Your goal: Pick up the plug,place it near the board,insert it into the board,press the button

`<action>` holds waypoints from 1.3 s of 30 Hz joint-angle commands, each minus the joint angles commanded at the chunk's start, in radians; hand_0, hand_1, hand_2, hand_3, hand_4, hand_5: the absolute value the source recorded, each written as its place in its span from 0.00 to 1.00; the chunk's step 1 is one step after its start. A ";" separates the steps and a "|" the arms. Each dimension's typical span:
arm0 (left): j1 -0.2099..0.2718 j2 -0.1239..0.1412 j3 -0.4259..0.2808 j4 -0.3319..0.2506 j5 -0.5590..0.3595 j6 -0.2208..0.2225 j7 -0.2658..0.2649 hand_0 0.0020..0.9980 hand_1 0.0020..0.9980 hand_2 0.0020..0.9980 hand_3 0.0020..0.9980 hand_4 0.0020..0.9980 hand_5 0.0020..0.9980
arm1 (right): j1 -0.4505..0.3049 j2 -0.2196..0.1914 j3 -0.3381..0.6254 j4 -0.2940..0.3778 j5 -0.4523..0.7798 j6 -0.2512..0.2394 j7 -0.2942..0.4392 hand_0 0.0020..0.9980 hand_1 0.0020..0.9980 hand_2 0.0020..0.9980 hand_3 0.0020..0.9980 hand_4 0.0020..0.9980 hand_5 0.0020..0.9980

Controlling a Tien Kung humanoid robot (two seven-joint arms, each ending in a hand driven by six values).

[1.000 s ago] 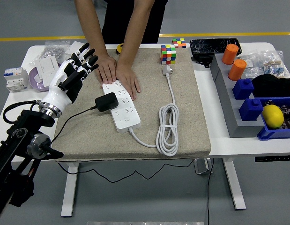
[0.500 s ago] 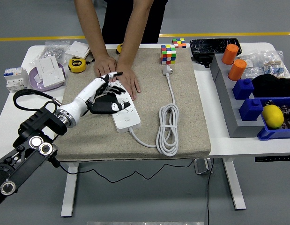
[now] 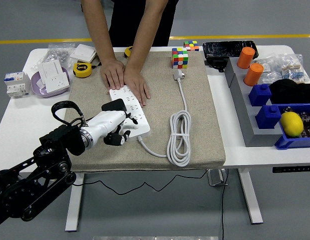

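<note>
Plug (image 3: pixel 113 106) seated in board (image 3: pixel 130 116), 9 o'clock edge. Left hand (image 3: pixel 116 131) over board's 6 o'clock end, fingers curled, empty. Person's hands (image 3: pixel 125 80) steady 12 o'clock end. Btn press left, by judgement.

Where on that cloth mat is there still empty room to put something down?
The mat is bare right of the coiled cable, up to its right edge, and in its near-left corner. It is crowded around the power strip, where the person's hands and the robot's left hand meet.
</note>
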 joint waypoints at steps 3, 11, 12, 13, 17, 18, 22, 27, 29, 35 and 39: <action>-0.002 -0.006 0.000 0.010 0.004 -0.004 0.004 0.14 0.04 0.15 0.87 0.51 0.00 | 0.001 0.000 0.000 0.000 0.000 0.000 0.000 0.84 0.74 0.72 0.74 1.00 0.73; -0.011 -0.011 0.004 0.026 0.004 -0.015 0.009 0.14 0.04 0.15 0.86 0.51 0.00 | 0.004 -0.001 0.002 0.000 -0.001 -0.001 -0.001 0.84 0.74 0.72 0.74 1.00 0.74; -0.011 -0.010 0.004 0.025 0.005 -0.017 0.009 0.14 0.04 0.15 0.86 0.51 0.00 | 0.004 -0.001 0.003 0.000 -0.001 -0.002 -0.001 0.84 0.74 0.72 0.74 1.00 0.74; -0.011 -0.008 0.004 0.023 0.002 -0.021 0.010 0.14 0.04 0.15 0.86 0.51 0.00 | 0.004 -0.001 0.002 0.000 0.000 -0.001 -0.001 0.84 0.74 0.72 0.74 1.00 0.74; -0.012 -0.004 0.006 0.023 -0.006 -0.035 0.011 0.14 0.04 0.16 0.81 0.51 0.00 | 0.004 -0.001 0.004 0.000 -0.001 -0.001 -0.002 0.84 0.74 0.72 0.74 1.00 0.74; -0.012 -0.003 0.006 0.022 -0.009 -0.036 0.010 0.14 0.04 0.16 0.81 0.51 0.00 | 0.004 0.000 0.004 0.000 0.000 -0.001 -0.001 0.84 0.74 0.72 0.74 1.00 0.74; -0.013 -0.003 0.010 0.024 -0.017 -0.035 0.007 0.14 0.04 0.16 0.79 0.52 0.00 | 0.005 0.000 0.002 0.000 0.001 -0.001 0.000 0.84 0.74 0.72 0.74 1.00 0.74; -0.015 -0.004 0.016 0.027 -0.025 -0.037 0.008 0.14 0.04 0.16 0.79 0.52 0.00 | 0.006 -0.001 0.002 0.000 0.002 -0.001 0.000 0.84 0.74 0.72 0.74 1.00 0.74; -0.016 -0.005 0.018 0.030 -0.027 -0.037 0.009 0.14 0.04 0.16 0.79 0.52 0.00 | 0.005 -0.001 0.003 0.000 0.000 -0.001 0.000 0.84 0.74 0.72 0.74 1.00 0.74; -0.021 -0.011 0.020 0.044 -0.023 -0.033 0.012 0.14 0.04 0.16 0.78 0.52 0.00 | 0.005 -0.001 0.003 0.000 0.001 -0.001 0.000 0.84 0.74 0.72 0.74 1.00 0.74; -0.024 -0.014 0.021 0.049 -0.021 -0.033 0.012 0.14 0.04 0.16 0.78 0.51 0.00 | 0.007 -0.001 0.004 0.000 0.001 -0.001 0.000 0.84 0.74 0.72 0.74 1.00 0.74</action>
